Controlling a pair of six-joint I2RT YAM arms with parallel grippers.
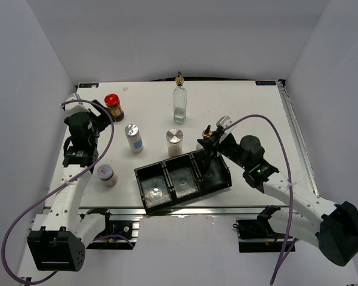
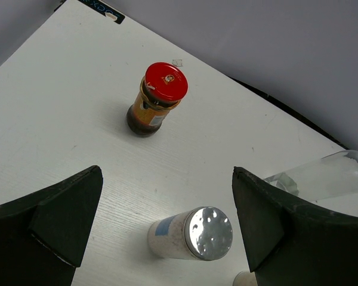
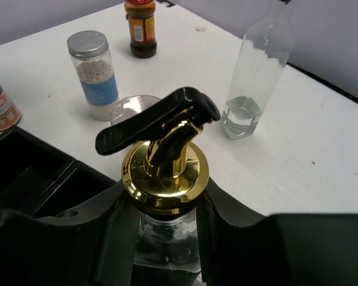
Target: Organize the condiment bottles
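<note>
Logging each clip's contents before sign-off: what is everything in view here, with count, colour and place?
standing glass bottle: one, clear with gold pourer, far middle of the table
held glass bottle: one, clear with gold pourer, at the tray's right end
red-lidded jar: one, dark, far left
silver-lidded shakers: two, clear, just beyond the tray
pale-lidded jar: one, brown, near left
tray: one, black, three compartments, near middle
table: one, white
cables: two, purple, one along each arm
left arm: white and black, left side, jaws open
right arm: white and black, right side, jaws shut on the held glass bottle
</note>
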